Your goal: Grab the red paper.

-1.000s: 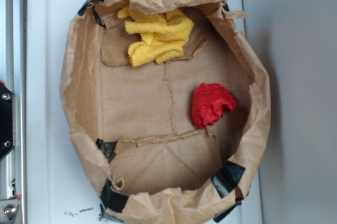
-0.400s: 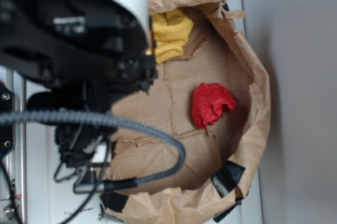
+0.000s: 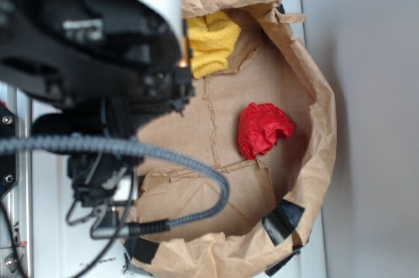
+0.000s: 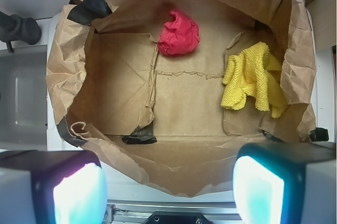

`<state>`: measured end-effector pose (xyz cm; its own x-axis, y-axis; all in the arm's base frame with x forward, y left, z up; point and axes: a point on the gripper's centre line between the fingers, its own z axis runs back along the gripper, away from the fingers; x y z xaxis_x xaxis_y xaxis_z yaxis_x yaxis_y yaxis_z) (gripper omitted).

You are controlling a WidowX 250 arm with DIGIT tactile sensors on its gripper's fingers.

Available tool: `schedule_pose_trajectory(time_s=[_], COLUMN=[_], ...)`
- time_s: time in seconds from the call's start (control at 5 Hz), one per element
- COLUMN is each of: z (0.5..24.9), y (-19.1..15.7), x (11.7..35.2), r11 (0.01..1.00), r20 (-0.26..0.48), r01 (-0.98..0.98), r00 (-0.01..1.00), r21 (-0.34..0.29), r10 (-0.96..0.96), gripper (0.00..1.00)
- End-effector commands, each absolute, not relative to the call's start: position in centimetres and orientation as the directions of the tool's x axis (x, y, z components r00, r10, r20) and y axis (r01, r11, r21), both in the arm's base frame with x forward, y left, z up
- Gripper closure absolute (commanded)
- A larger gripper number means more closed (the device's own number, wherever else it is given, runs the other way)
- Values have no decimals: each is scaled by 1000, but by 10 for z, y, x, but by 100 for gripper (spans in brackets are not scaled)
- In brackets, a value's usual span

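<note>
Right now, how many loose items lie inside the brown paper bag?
2. The red paper lies on the bag floor near the far wall; the yellow cloth lies at the right side in the wrist view. Nothing seems hidden.

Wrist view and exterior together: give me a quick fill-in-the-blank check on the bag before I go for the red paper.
1. The red paper lies on the floor of the brown paper ____.
2. The cloth lying apart from it is ____ in colour.
3. The patches of tape along the bag's rim are ____.
4. The gripper has its fingers spread apart, holding ____.

Missing words: bag; yellow; black; nothing
</note>
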<state>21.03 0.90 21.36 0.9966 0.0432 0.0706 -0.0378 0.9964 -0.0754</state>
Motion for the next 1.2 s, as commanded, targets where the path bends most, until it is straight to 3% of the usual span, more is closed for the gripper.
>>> schedule_pose_trajectory(time_s=[0.0, 0.2, 0.4, 0.6, 1.0], z=[184, 172, 159, 150, 117], y=[4, 1, 5, 3, 5], x=[217, 236, 272, 283, 299], r11=[1000, 1000, 1000, 999, 996], r20=[193, 238, 278, 335, 360], r01=[-28, -8, -18, -24, -49], r00=[981, 971, 960, 942, 933], r21=[-8, -8, -8, 34, 76], r10=[29, 10, 19, 11, 19], gripper=[0, 0, 0, 0, 0])
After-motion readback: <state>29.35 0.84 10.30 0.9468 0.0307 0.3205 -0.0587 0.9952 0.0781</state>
